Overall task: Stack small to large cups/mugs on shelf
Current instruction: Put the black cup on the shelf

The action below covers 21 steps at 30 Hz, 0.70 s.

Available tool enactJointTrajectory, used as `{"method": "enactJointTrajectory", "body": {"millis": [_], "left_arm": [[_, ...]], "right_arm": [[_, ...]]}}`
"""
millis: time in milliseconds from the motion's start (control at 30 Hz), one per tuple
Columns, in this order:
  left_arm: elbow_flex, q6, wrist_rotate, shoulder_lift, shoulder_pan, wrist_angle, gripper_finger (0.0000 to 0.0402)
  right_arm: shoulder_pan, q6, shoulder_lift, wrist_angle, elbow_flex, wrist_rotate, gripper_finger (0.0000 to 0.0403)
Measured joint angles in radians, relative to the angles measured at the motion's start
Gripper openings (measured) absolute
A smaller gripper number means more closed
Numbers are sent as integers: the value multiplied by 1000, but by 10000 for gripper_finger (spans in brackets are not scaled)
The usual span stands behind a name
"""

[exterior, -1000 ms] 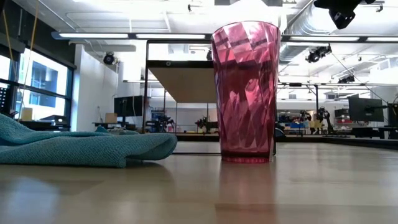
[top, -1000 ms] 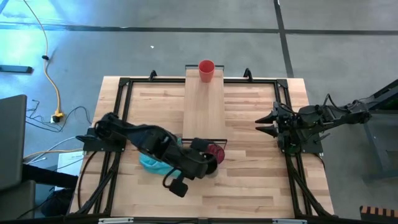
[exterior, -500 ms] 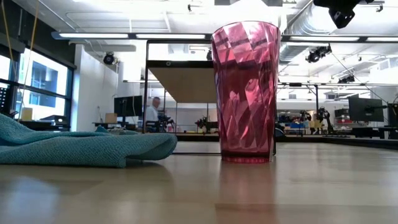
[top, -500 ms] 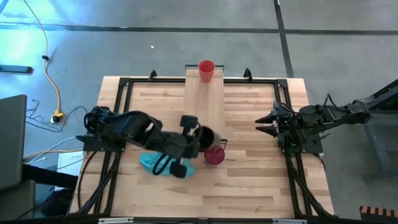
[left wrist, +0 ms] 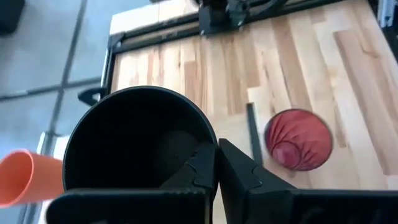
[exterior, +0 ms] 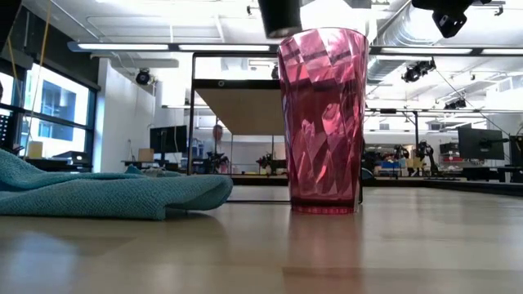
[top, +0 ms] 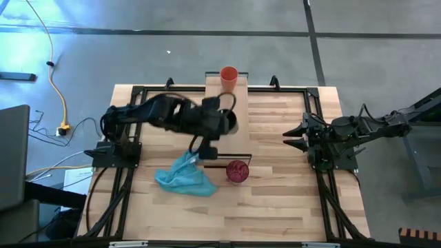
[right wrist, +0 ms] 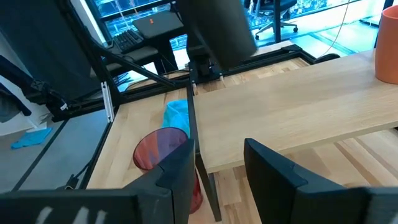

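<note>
1. High view gives the slatted table point(top: 275, 200) as the broadest thing, with the shelf point(top: 227, 141), a pale plank, lying down its middle.
2. Left arm reaches over that shelf; left gripper point(left wrist: 216, 163) pinches the rim of the black cup point(left wrist: 134, 140), one finger inside the wall and one outside, carried above the plank about midway along it. Nothing inside the black cup as far as the wrist view shows.
3. Right gripper point(top: 296, 138) waits well to the side of the shelf, fingers spread, holding nothing.
4. Blue cloth point(top: 185, 176) lies crumpled on the table beside the shelf's framed end.
5. Pinkish see-through cup point(top: 237, 170) stands upright on the table just off that same end, near the black frame, apparently empty.
6. Orange cup point(top: 229, 77) stands upright at the shelf's far end, mouth up, also apparently empty.
7. Risks, as judgement only:
   - Stacking order calls for small cups to sit inside larger ones; setting the black cup down over or beside the orange one instead would leave the nesting wrong.
   - Grip on a single wall of the rim looks thin; a tilt or quick swing could let the black cup slip or rotate.
   - Lowering off-centre near the plank's long edge could tip it onto the table.
   - Arm sweeping toward the far end could knock the orange cup off the shelf.
</note>
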State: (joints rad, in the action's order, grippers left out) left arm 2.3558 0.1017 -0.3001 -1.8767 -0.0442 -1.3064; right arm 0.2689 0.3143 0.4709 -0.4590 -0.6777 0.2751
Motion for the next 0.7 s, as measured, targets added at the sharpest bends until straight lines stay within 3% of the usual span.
{"method": "enactJointTrajectory", "body": {"millis": [467, 700], "left_arm": [[0, 52, 196, 0, 244, -6, 0], [0, 63, 244, 0, 324, -4, 0]], "right_arm": [[0, 0, 83, 0, 0, 0, 130], [0, -4, 139, 18, 0, -1, 130]]}}
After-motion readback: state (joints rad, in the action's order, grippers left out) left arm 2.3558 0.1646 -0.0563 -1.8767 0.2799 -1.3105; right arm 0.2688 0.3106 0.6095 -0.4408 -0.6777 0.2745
